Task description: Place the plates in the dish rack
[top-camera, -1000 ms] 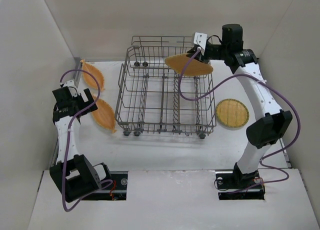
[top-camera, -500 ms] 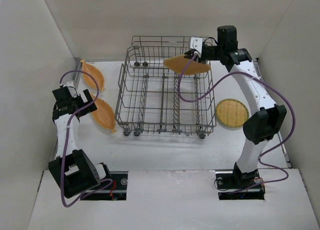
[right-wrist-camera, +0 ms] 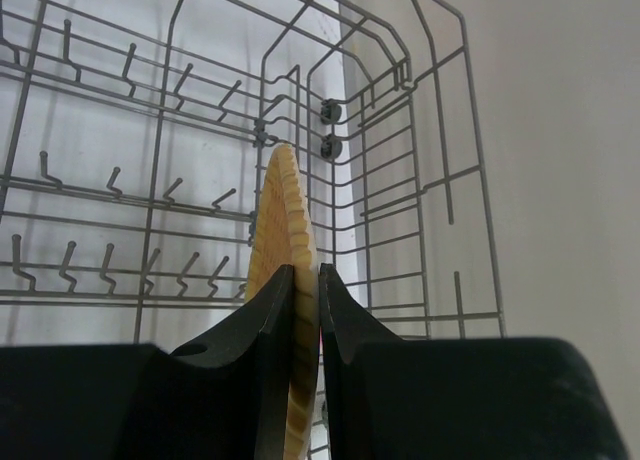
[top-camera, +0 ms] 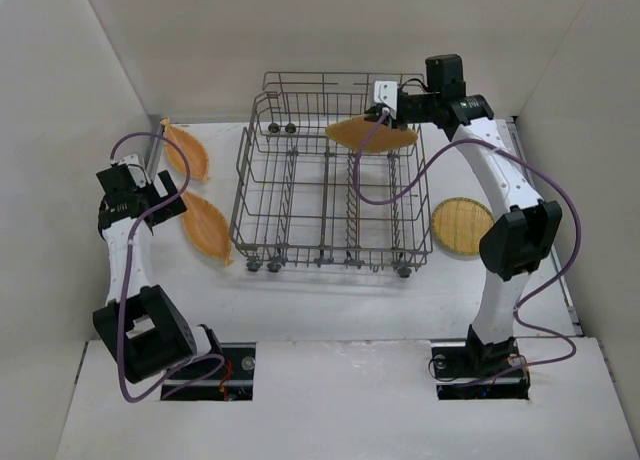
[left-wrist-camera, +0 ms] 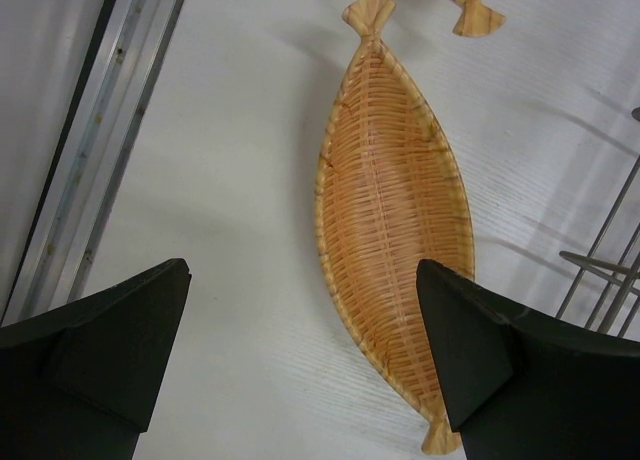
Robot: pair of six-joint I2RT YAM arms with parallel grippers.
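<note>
The grey wire dish rack [top-camera: 300, 195] stands mid-table. My right gripper [top-camera: 388, 108] is shut on a rounded orange-tan plate [top-camera: 372, 135], holding it above the rack's back right part. In the right wrist view the plate [right-wrist-camera: 285, 205] stands on edge between my fingers [right-wrist-camera: 262, 330], over the tine rows [right-wrist-camera: 110, 185]. My left gripper [top-camera: 150, 195] hangs open left of the rack, between two leaf-shaped plates [top-camera: 187, 150] [top-camera: 207, 227]. In the left wrist view a leaf plate [left-wrist-camera: 395, 210] lies below, reaching under the right finger [left-wrist-camera: 480, 350]; the left gripper [left-wrist-camera: 300, 310] holds nothing.
A round yellowish woven plate [top-camera: 463, 226] lies flat right of the rack. The other leaf plate's tail [left-wrist-camera: 468, 5] shows at the top of the left wrist view. A metal rail [left-wrist-camera: 95, 170] runs along the table's left edge. White walls enclose the table.
My right gripper has carried the plate slightly left and down over the rack. The left arm has moved slightly to the left, still open.
</note>
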